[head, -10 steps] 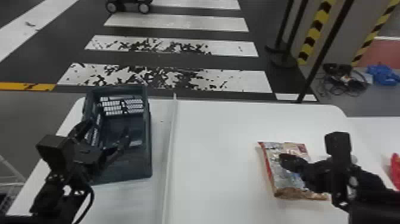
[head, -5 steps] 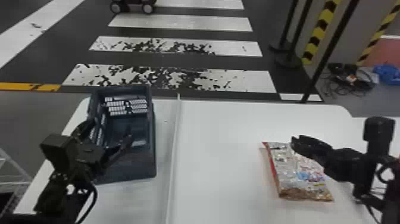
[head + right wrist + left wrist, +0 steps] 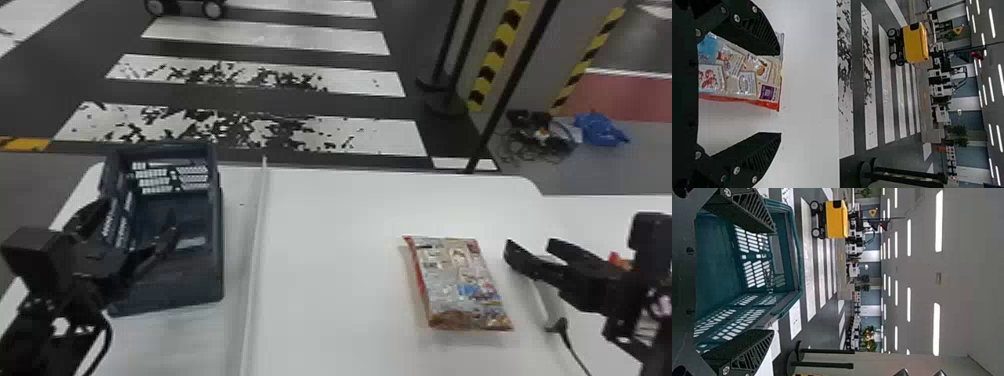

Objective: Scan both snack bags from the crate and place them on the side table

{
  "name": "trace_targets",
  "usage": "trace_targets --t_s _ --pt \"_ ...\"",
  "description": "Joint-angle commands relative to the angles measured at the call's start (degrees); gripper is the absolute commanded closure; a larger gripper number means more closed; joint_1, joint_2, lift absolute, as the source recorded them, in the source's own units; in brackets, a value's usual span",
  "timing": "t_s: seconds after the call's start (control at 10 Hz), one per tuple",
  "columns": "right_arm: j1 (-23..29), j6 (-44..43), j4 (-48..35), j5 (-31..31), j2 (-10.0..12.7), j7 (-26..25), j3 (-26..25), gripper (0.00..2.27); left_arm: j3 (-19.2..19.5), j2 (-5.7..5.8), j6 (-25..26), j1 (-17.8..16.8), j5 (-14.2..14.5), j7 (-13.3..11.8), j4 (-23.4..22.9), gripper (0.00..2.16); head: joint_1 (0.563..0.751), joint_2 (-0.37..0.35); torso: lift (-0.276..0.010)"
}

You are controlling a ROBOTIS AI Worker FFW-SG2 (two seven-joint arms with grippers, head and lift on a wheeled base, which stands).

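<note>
In the head view, a snack bag (image 3: 460,285), printed in several colours with a red edge, lies flat on the white table. Just right of it, my right gripper (image 3: 530,247) is spread open and holds nothing. My left gripper (image 3: 140,220) hangs over the dark crate (image 3: 215,250), fingers apart. From the left wrist, the left gripper (image 3: 773,281) frames the crate's slotted wall (image 3: 756,262). In the right wrist view, the bag (image 3: 730,74) lies beyond the right gripper (image 3: 780,94), partly hidden by one finger.
A pale raised strip (image 3: 255,250) runs along the table (image 3: 340,225) between crate and bag. By the right gripper are a light-grey handle-like object (image 3: 547,300) with a black cable (image 3: 570,345) and a red-orange item (image 3: 620,260). Dark poles (image 3: 510,90) stand behind the table.
My right gripper has moved off the snack bag to the right, uncovering it. The head view has shifted slightly toward the right. My left gripper remains over the crate.
</note>
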Motion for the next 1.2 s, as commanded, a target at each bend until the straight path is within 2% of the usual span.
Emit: trace_targets --t_s 0.0,0.4,0.8,1.1 --pt "0.1 -5.2 2.4 2.6 0.1 0.0 -2.4 0.1 0.0 -0.07 -0.2 -0.1 0.0 0.0 0.1 0.09 0.695 -0.16 -0.098" --pt "-3.0 -10.5 12.8 5.4 0.1 2.1 -6.0 0.09 0.0 -0.33 0.0 0.1 0.0 0.0 0.2 0.09 0.695 -0.22 -0.098" --pt "-6.6 -12.8 21.9 7.1 -2.9 2.0 -7.4 0.09 0.0 -0.51 0.0 0.1 -0.2 0.0 0.2 0.09 0.695 -0.244 -0.098" --pt "-8.7 -14.0 26.5 9.4 -3.6 2.1 -7.5 0.11 0.0 -0.6 0.0 -0.2 -0.3 0.0 0.8 0.09 0.695 -0.256 -0.098"
